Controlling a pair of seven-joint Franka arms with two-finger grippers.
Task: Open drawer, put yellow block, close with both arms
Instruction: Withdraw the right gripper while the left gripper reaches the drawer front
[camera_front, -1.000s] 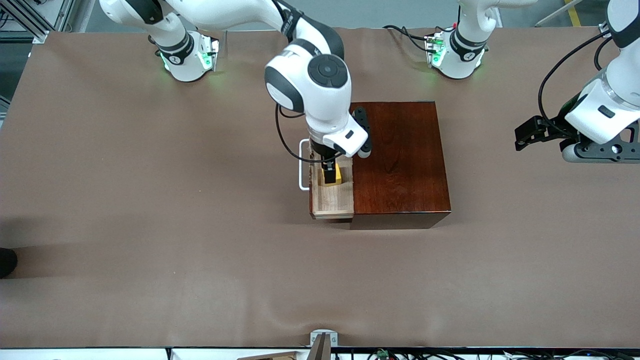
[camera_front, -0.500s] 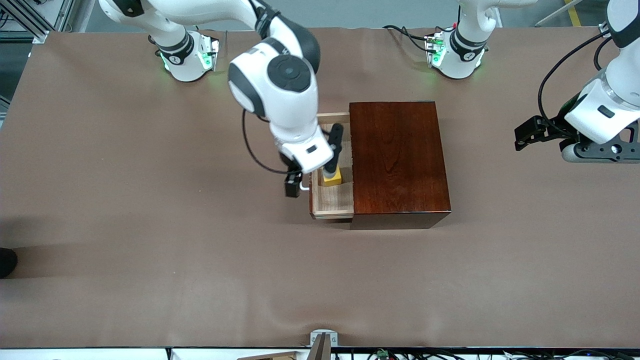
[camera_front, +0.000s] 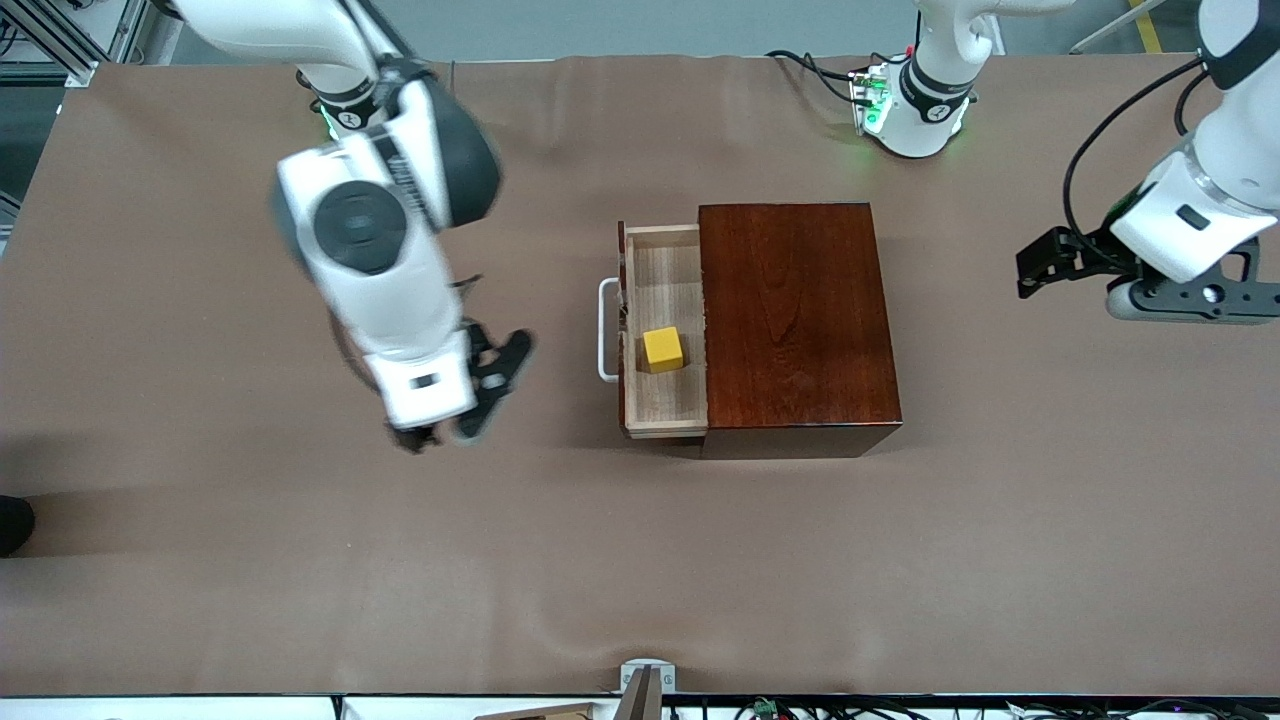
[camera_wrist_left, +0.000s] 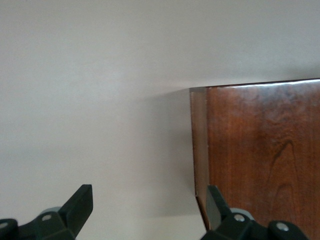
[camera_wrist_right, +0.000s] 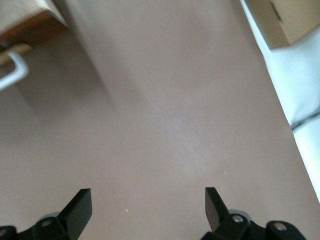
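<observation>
The drawer (camera_front: 662, 290) stands pulled out of the mahogany box (camera_front: 795, 320), its white handle (camera_front: 603, 330) facing the right arm's end of the table. The yellow block (camera_front: 662, 349) lies inside the drawer, free of any gripper. My right gripper (camera_front: 435, 437) hangs open and empty over bare table, toward the right arm's end from the handle. Its wrist view shows the open gripper (camera_wrist_right: 147, 207), a corner of the drawer front (camera_wrist_right: 27, 27) and the handle (camera_wrist_right: 12, 75). My left gripper (camera_front: 1045, 265) waits open at the left arm's end, empty (camera_wrist_left: 147, 210), facing the box's end (camera_wrist_left: 260, 150).
Brown cloth covers the table (camera_front: 300, 560). Both arm bases, the right one (camera_front: 375, 120) and the left one (camera_front: 910, 110), stand along the table edge farthest from the front camera. A small metal bracket (camera_front: 645, 680) sits at the nearest edge.
My right gripper let go of the yellow block in the drawer, rose and swung away toward the right arm's end. The block stays put. The left arm shifted only slightly.
</observation>
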